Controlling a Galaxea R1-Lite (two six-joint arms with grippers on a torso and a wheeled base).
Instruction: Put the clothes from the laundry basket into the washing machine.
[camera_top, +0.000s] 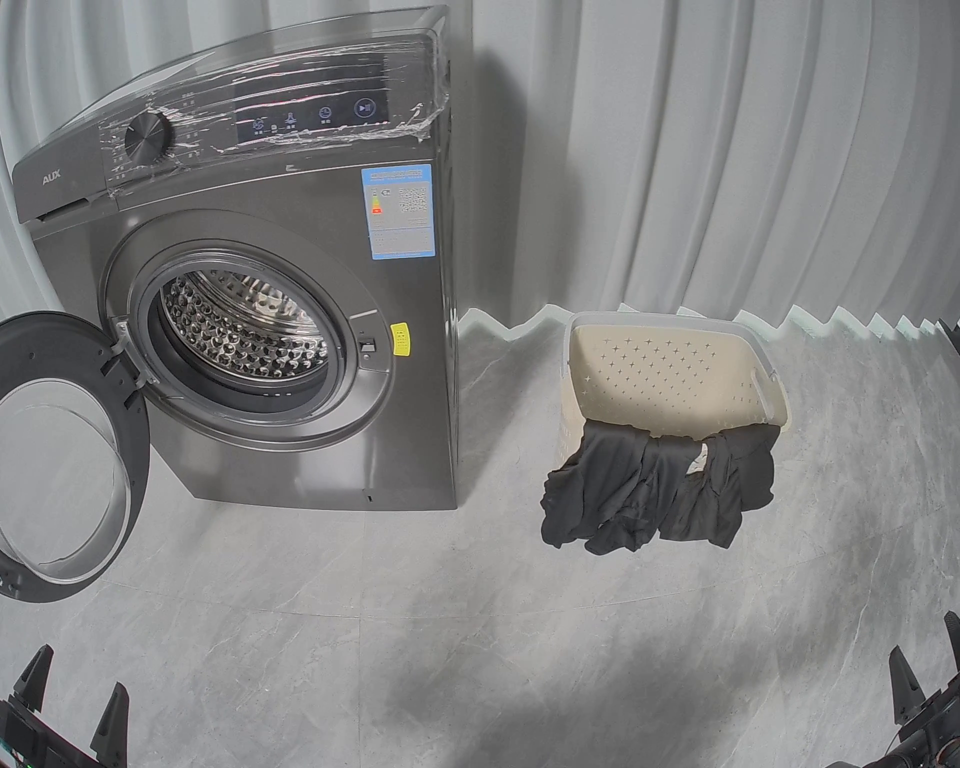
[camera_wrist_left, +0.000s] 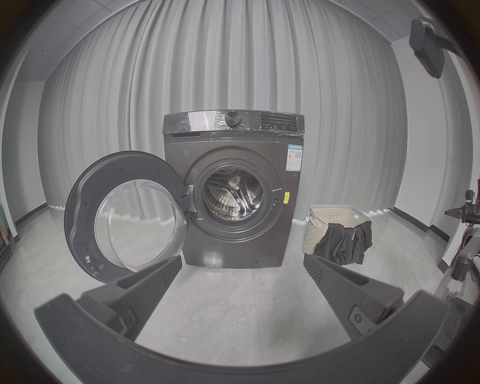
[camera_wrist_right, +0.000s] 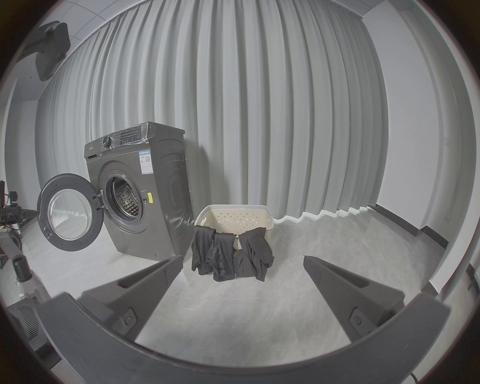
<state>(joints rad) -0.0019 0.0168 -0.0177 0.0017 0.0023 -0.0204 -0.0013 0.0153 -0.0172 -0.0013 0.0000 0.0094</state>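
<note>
The dark clothes (camera_top: 650, 485) are being carried by the laundry basket (camera_top: 670, 375). They are draped over its front rim and are hanging down the outer wall toward the floor (camera_top: 480, 640). The basket is standing on the floor just beside the right side of the washing machine (camera_top: 410, 430), near the curtain (camera_top: 700, 150) at the far edge of the floor. The door (camera_top: 25, 350) of the machine is being held wide open on the robot's left, and nothing is being seen inside the drum (camera_top: 240, 320).

Both claws are being held low and close to the robot, well apart from the basket. The fingers of the left claw (camera_wrist_left: 241, 259) are being held apart with nothing between them, and the same is being observed for the right claw (camera_wrist_right: 242, 260). No garment is being gripped yet.

Several risks are being judged from this arrangement. The cloth is hanging mostly outside the basket, so a pinch on one fold is likely to be pulling the whole bunch off the rim, and part of it may be dropped on the floor. How many garments are in the bunch cannot be told, so some may be left behind. The basket looks light, so it may be dragged or tipped if the cloth is being pulled sideways rather than lifted. A long trailing end may be caught on the lower lip of the opening and left hanging out. The open door is standing in the way on the left, and it may be struck by the left arm.
</note>
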